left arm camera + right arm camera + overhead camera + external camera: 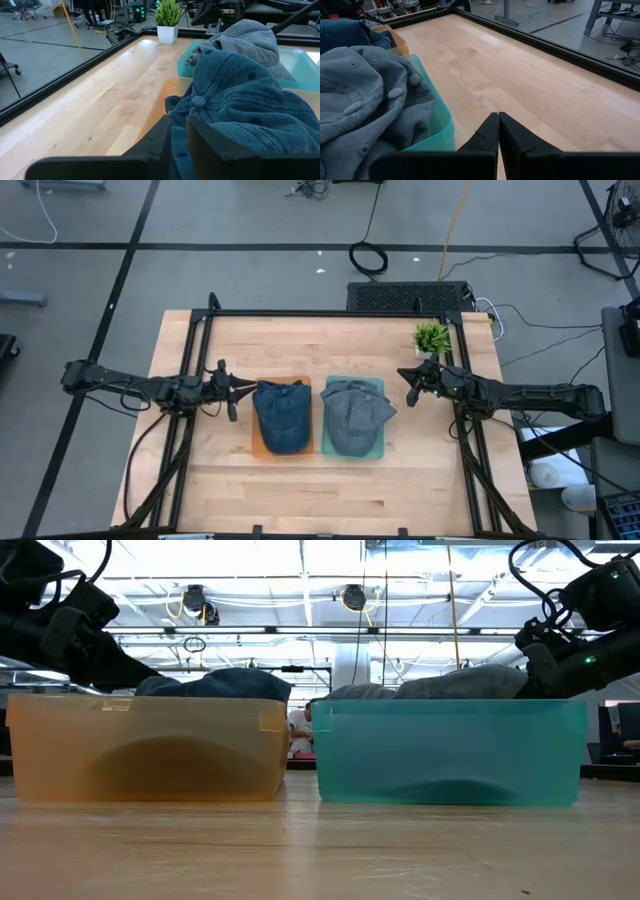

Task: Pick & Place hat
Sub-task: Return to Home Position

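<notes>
The gray caps (355,418) lie heaped in the green bin (352,380) on the desk (300,345); at its 3 o'clock the right gripper (408,387) hangs level, fingers squeezed together, empty; at 9 o'clock, past the orange bin (258,448), the left gripper (232,393) has fingers barely apart, empty.

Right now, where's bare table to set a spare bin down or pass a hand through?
Two free strips of table: one between the bins and the plant-side edge, short of the plant, and one between the bins and the opposite edge. Crowded: left hand beside the orange bin, right hand beside the green bin; the bins nearly touch.
</notes>
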### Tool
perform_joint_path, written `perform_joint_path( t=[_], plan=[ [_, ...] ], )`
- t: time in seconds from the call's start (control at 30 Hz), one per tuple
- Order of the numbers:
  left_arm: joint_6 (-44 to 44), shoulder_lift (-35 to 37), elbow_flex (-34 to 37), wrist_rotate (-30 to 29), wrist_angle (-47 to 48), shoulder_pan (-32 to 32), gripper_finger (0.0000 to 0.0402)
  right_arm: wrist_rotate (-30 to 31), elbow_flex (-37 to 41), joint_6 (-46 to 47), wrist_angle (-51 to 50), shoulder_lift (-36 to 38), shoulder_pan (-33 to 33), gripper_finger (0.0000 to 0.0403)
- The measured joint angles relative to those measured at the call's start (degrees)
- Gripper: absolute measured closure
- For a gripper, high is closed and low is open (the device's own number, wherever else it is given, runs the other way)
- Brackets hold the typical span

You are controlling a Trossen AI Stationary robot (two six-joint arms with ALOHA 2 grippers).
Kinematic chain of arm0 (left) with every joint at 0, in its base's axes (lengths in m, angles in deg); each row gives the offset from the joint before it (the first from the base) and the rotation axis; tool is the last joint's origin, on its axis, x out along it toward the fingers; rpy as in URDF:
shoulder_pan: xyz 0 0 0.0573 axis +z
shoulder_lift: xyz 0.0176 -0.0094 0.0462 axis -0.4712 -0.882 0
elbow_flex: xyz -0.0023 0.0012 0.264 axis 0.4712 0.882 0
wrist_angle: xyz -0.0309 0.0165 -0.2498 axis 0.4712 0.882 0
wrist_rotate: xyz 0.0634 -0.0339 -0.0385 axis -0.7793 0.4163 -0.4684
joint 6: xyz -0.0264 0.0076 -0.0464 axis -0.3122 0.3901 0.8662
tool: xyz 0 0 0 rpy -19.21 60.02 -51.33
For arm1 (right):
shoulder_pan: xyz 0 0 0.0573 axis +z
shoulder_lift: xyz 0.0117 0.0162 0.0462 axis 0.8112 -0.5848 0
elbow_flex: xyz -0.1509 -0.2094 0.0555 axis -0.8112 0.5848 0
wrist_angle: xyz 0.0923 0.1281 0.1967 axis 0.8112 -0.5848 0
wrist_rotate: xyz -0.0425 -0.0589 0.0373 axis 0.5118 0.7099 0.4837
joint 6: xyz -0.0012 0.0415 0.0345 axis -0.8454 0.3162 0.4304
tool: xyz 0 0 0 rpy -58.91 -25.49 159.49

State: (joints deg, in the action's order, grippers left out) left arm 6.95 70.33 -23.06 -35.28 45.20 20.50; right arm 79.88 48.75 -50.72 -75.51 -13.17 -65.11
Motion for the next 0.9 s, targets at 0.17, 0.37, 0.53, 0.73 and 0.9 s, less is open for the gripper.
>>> perform_joint_path(
  t=[0.17,0.37,0.53,0.73,0.9],
  plan=[
    [0.0,0.0,0.0,0.0,0.0,0.0,0.0344,0.0,0.0,0.0,0.0,0.0,0.0,0.0403],
    [0.0,0.0,0.0,0.0,0.0,0.0,0.0342,0.0,0.0,0.0,0.0,0.0,0.0,0.0403],
    [0.0,0.0,0.0,0.0,0.0,0.0,0.0335,0.0,0.0,0.0,0.0,0.0,0.0,0.0403],
    [0.0,0.0,0.0,0.0,0.0,0.0,0.0342,0.0,0.0,0.0,0.0,0.0,0.0,0.0403],
    [0.0,0.0,0.0,0.0,-0.1,0.0,0.035,0.0,0.0,0.0,0.0,0.0,0.0,0.0403]
  ],
)
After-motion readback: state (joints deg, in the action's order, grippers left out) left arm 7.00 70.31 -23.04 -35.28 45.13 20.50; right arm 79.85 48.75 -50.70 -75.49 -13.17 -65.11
